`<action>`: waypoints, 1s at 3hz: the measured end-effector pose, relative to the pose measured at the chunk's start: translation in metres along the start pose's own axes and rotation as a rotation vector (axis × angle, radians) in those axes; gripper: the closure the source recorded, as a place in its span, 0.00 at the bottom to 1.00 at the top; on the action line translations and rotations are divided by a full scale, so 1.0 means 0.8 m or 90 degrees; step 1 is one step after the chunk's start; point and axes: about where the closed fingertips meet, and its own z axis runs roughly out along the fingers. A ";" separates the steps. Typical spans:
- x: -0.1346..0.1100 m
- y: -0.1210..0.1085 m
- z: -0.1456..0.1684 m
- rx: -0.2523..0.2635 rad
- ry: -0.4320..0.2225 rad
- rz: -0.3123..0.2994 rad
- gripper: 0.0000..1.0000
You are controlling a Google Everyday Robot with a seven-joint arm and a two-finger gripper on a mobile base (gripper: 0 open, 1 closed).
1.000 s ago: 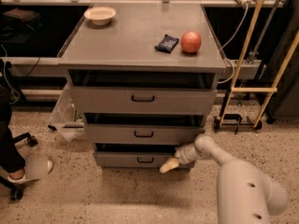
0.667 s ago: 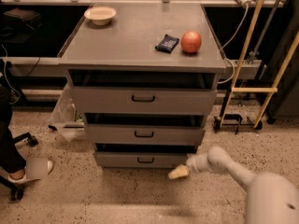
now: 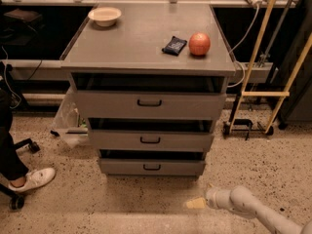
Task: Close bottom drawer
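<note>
A speckled floor [image 3: 146,213] fills the lower part of the camera view, and a grey cabinet [image 3: 146,57] stands on it in the middle. The cabinet has three drawers stacked one above another. The top drawer [image 3: 107,104] is the tallest, the middle drawer [image 3: 112,140] sits under it, and the bottom drawer [image 3: 122,166] is lowest, just above the floor. Each front carries a small black bar handle, and a dark gap shows above each front. The bottom drawer's handle [image 3: 152,167] sits at the centre of its front.

The robot's pale arm [image 3: 243,206] comes in from the lower right corner, low over the floor. To the right of the cabinet stands a yellow frame [image 3: 256,57]. At the left edge are a person's dark trouser leg and a white shoe [image 3: 34,179], and a clear plastic bag [image 3: 66,121] lies beside the cabinet's left side.

On the cabinet top rest a red apple [image 3: 199,44], a dark packet [image 3: 174,45] just beside it, and a pale bowl [image 3: 104,16] near the far left corner.

The gripper [image 3: 197,202] is the arm's tan tip, pointing left. It lies below and to the right of the bottom drawer, apart from its front and touching nothing on the cabinet. Whether it is open or closed cannot be told.
</note>
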 end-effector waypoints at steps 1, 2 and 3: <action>0.000 0.000 0.000 0.000 0.000 0.000 0.00; -0.001 0.012 -0.012 0.023 0.014 -0.008 0.00; -0.003 -0.018 -0.080 0.124 0.074 -0.052 0.00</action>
